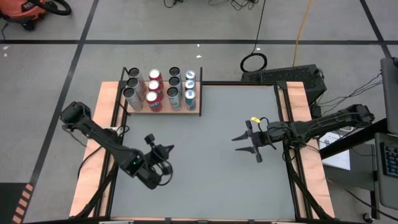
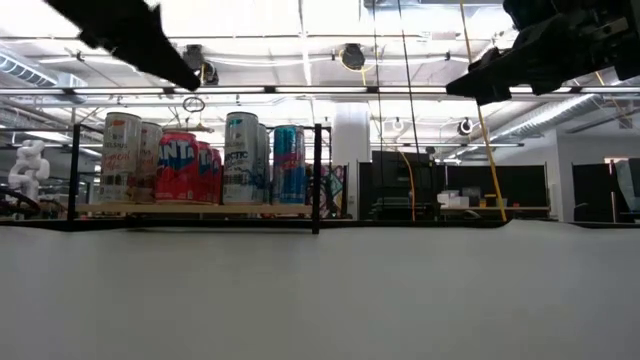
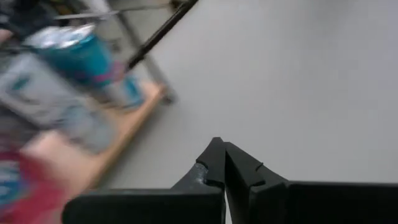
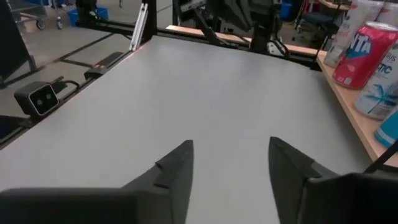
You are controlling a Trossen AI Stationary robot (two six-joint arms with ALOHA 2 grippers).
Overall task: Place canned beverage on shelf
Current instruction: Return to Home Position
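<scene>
Left arm point(image 1: 99, 134): comes in from the worktop's left edge and slants toward the near-left part of the worktop.
Left gripper point(image 3: 222, 149): raised above the near-left worktop, pointing toward the shelf; jaws pressed together with the tips touching, holding nothing.
Shelf point(image 1: 142, 111): light wood board with thin black posts, at the far-left corner of the worktop, well apart from both grippers.
Stock on shelf: twelve upright cans in four columns of three, packed close.
Silver cans point(image 1: 132, 83): leftmost column, three.
Red cans point(image 1: 154, 88): second column, three, just beside the silver ones.
Grey cans point(image 1: 174, 83): third column, three.
Blue cans point(image 1: 189, 86): rightmost column, three in a line, next to the shelf's right-hand posts.
Low view of shelf: the cans stand level on the board between the black posts, the blue ones nearest the right post.
Worktop point(image 1: 217, 180): flat grey surface; its middle and right parts are bare.
Right gripper point(image 4: 231, 149): lifted over the right-centre of the worktop, pointing toward the left side; jaws spread wide, nothing between them.
Right arm point(image 1: 323, 121): stretches in from the worktop's right edge, nearly level.
Floor beyond the worktop: a coiled cable point(image 1: 254, 62) lies behind the far edge.
</scene>
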